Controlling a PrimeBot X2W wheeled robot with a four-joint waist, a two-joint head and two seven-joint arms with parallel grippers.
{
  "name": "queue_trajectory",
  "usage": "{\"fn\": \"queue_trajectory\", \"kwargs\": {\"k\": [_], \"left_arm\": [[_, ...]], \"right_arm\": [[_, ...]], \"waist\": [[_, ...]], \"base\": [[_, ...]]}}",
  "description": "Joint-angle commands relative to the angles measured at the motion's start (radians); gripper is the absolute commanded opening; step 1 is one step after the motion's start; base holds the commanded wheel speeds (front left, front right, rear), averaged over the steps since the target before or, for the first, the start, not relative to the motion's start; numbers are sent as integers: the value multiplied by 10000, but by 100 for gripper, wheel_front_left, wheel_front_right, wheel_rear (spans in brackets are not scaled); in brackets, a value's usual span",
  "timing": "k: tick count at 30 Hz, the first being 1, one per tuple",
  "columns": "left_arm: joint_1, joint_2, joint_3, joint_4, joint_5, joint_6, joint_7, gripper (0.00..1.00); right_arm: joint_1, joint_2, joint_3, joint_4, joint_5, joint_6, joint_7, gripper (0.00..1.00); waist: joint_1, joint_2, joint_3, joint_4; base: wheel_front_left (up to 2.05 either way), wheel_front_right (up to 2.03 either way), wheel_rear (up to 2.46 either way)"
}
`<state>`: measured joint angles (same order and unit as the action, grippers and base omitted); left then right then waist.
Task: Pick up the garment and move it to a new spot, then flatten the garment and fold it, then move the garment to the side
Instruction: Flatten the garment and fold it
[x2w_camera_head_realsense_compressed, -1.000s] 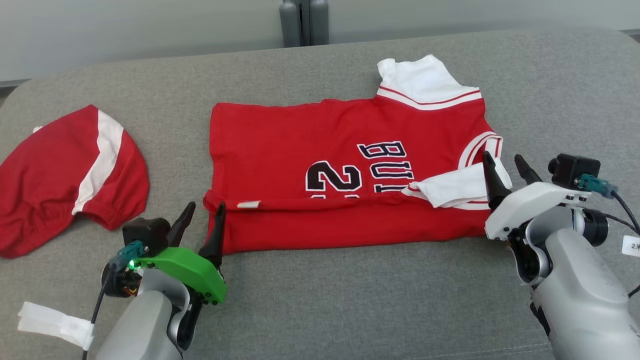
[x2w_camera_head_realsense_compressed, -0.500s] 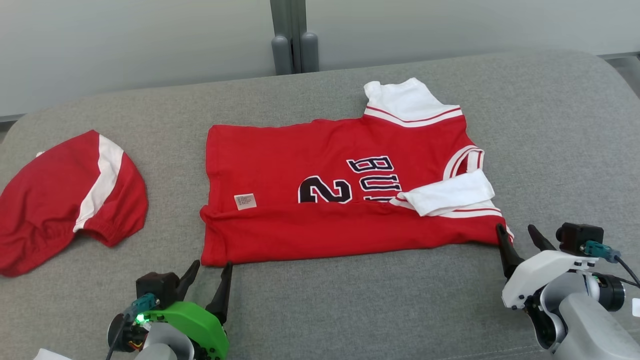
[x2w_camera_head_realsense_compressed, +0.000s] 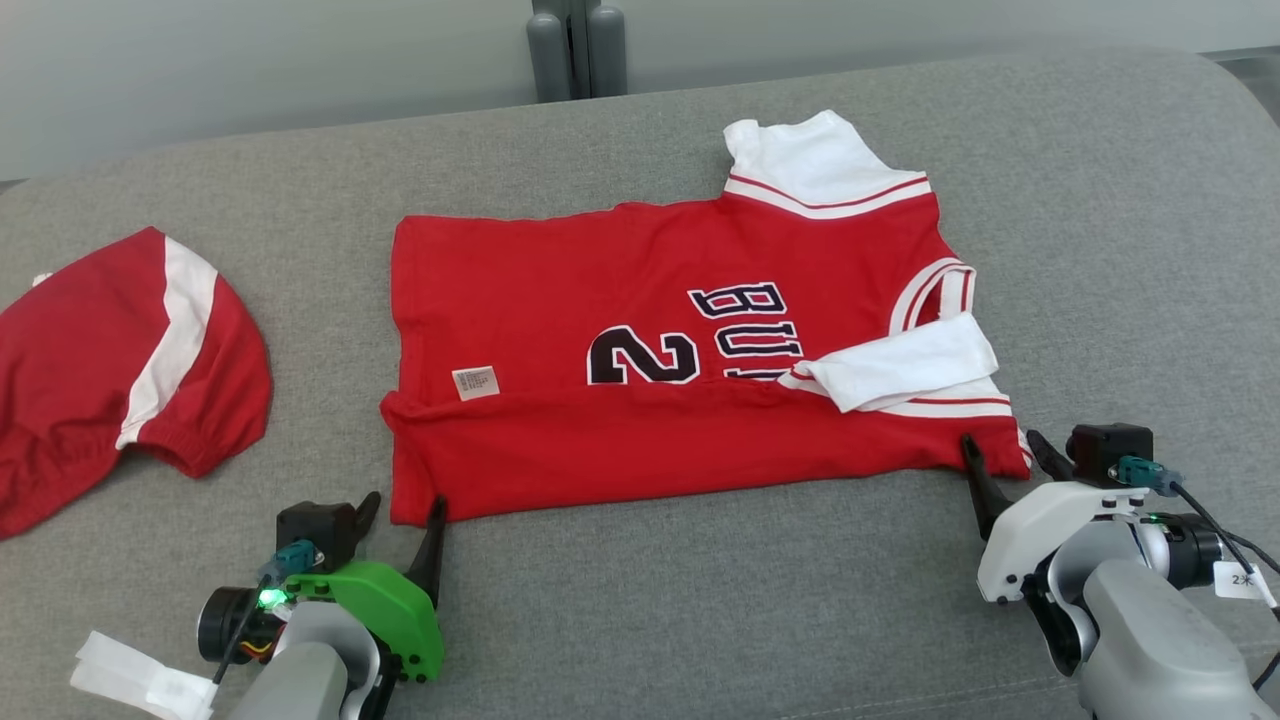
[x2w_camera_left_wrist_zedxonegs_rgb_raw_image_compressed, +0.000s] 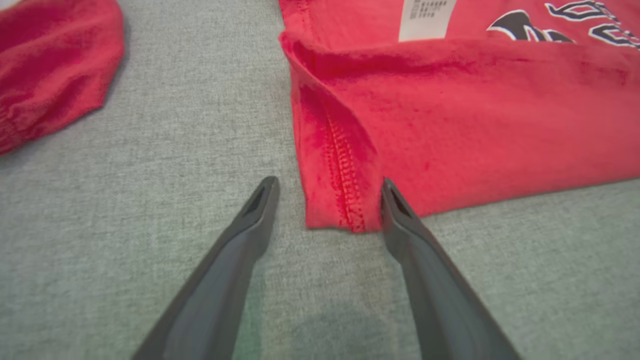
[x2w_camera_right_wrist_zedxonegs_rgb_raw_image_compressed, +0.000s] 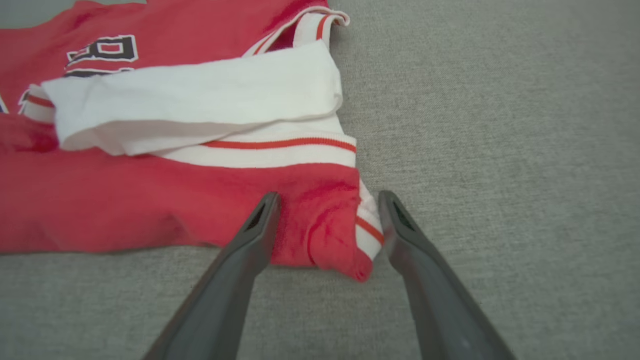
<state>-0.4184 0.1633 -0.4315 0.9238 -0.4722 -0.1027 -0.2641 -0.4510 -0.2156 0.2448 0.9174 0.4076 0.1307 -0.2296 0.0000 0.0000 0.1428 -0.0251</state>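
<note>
Two garments lie on the grey surface (x2w_camera_head_realsense_compressed: 700, 600). Red shorts (x2w_camera_head_realsense_compressed: 100, 350) sit far left. The left end effector (x2w_camera_head_realsense_compressed: 403, 503), lower left, is released around the jersey's hem corner. The folded jersey (x2w_camera_head_realsense_compressed: 650, 330) lies centre, long axis left-right, collar rightward. The right end effector (x2w_camera_head_realsense_compressed: 1002, 445) is released around its lower-right corner.

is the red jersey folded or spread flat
Partly folded: the jersey has its near edge doubled over, covering part of the lettering.

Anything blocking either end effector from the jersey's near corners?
Nothing visible. The open left end effector has the near left corner of the jersey between its fingers; the open right end effector has the near right corner. The other red garment lies apart, leftward.
</note>
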Motion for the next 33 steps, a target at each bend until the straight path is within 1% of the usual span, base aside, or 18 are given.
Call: {"fn": "queue_trajectory", "kwargs": {"k": [1,2,3,4,10,14,20,24,27,30,31,32,33], "left_arm": [[-183,-69,6,195,93,11,5,100],[-223,-89,-3,299,65,-22,8,83],[-272,-113,47,324,-15,-66,8,28],[-306,-116,107,292,-54,-90,8,0],[-116,-204,392,79,-252,-187,3,0],[397,-42,659,-351,-396,-228,0,0],[1742,246,1128,-1495,-511,-250,-2,0],[2856,348,1363,-2301,-427,-95,-2,0],[3547,268,1393,-2723,-467,0,-2,0],[3996,177,1363,-2972,-468,90,-2,0],[4045,147,1340,-3019,-458,102,-2,10],[4069,111,1350,-3102,-471,129,-2,55],[4077,108,1355,-3171,-412,164,-2,100]], "right_arm": [[-177,36,51,158,-119,2,-81,100],[-217,81,77,258,-118,2,-89,88],[-259,132,83,355,-70,3,-112,39],[-293,155,99,408,-38,3,-109,0],[-274,273,224,638,154,0,-250,0],[80,310,293,457,425,2,-320,0],[1008,108,670,-420,787,0,-347,0],[1887,-154,790,-1229,1035,-2,-355,0],[2652,-382,753,-1847,1157,-3,-293,0],[3287,-416,539,-2334,1387,-5,-55,0],[3420,-413,450,-2444,1431,-5,-4,0],[3554,-418,349,-2587,1434,-5,19,37],[3644,-405,268,-2706,1418,-5,9,100]], "waist": [[0,0,73,4],[0,0,94,9],[0,0,116,22],[0,0,134,37],[0,0,-63,135],[0,0,-500,178],[0,0,-1188,108],[0,0,-1444,110],[0,0,-1519,164],[0,0,-1554,196],[0,0,-1570,205],[0,0,-1592,216],[0,0,-1611,217]], "base": [[0,0,0],[0,0,0],[0,0,0],[0,0,0],[0,0,0],[0,0,0],[0,0,0],[0,0,0],[0,0,0],[0,0,0],[0,0,0],[0,0,0],[0,0,0]]}}
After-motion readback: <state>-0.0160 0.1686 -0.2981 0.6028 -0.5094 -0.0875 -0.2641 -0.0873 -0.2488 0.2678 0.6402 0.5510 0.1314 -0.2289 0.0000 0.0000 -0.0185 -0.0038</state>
